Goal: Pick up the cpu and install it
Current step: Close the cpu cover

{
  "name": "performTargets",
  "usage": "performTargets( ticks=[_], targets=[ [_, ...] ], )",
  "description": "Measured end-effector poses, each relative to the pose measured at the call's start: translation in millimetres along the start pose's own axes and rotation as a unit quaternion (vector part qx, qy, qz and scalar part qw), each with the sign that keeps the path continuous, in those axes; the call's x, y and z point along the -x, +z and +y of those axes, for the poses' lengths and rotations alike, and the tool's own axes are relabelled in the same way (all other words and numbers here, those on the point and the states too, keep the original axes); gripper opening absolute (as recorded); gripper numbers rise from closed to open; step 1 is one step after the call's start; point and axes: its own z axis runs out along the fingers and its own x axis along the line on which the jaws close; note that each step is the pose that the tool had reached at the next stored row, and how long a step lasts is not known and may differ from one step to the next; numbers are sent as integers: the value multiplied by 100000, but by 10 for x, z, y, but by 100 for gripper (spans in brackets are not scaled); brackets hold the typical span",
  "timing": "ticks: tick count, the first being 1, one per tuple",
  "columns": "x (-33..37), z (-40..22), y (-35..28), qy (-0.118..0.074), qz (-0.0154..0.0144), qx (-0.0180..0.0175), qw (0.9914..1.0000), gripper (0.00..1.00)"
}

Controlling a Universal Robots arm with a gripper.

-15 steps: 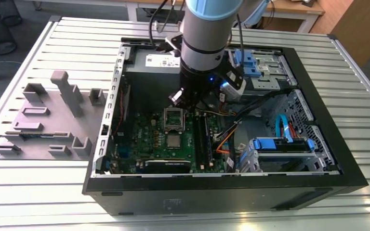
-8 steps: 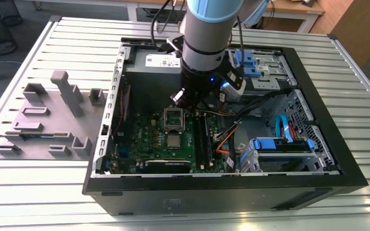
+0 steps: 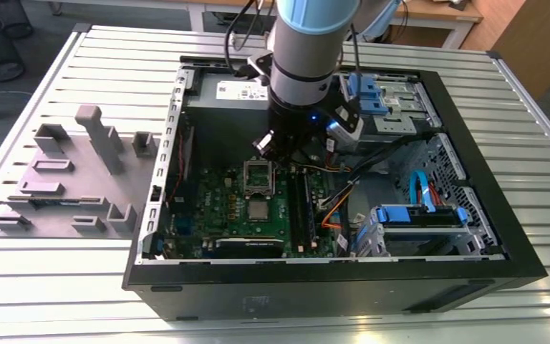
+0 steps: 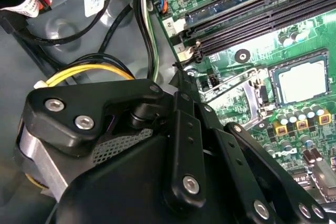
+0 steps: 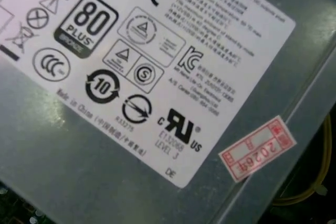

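The black metal computer case (image 3: 332, 287) lies open on the ribbed silver counter (image 3: 55, 287), with its near wall toward me. At 9 o'clock from the case in the exterior view sits one matte grey plastic fixture plate (image 3: 84, 188) carrying several upright blocks.

Inside the case is one green motherboard (image 3: 213, 208), crowded with small parts. One cpu (image 3: 258, 209) lies flat on it. It is a small square with a smooth silvery-grey top, resting inside a dark square socket. At 12 o'clock from the cpu, just beside it, stands one hinged metal frame (image 3: 258, 174) with a square hole, lifted open.

Farther on, at 12 o'clock from the frame and near it, hangs the black claw (image 3: 267, 147), apart from the cpu. I cannot tell how far it is open, or whether it has hold of anything.

Behind it is one grey metal power-supply box (image 5: 79, 171). In the first wrist view the box carries one large white label (image 5: 157, 51) and one small red-and-white sticker (image 5: 257, 150).
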Motion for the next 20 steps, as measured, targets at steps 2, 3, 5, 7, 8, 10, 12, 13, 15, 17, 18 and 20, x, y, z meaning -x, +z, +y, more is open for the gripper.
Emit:
performTargets(
  ticks=[2,3,5,7,8,10,12,13,15,17,18,20],
  targets=[
    [-13,9,3,-2,10,-14,100000,11],
    [-22,17,4,-13,8,-13,100000,11],
    [-44,33,5,-33,16,-40,100000,11],
    [-92,62,4,-95,180,-332,99999,11],
    [-98,66,3,-123,223,-416,99999,11],
    [-107,70,-5,-194,226,-514,99998,11],
    [-108,72,-14,-248,127,-538,99998,11],
    [-109,73,-20,-272,93,-561,99998,11],
    [-110,76,-37,-307,34,-603,99998,11],
    [-111,78,-58,-339,-35,-652,99997,11],
    [-111,79,-71,-355,-76,-681,99997,11],
    [-114,82,-100,-400,-194,-762,99996,11]
  ],
)
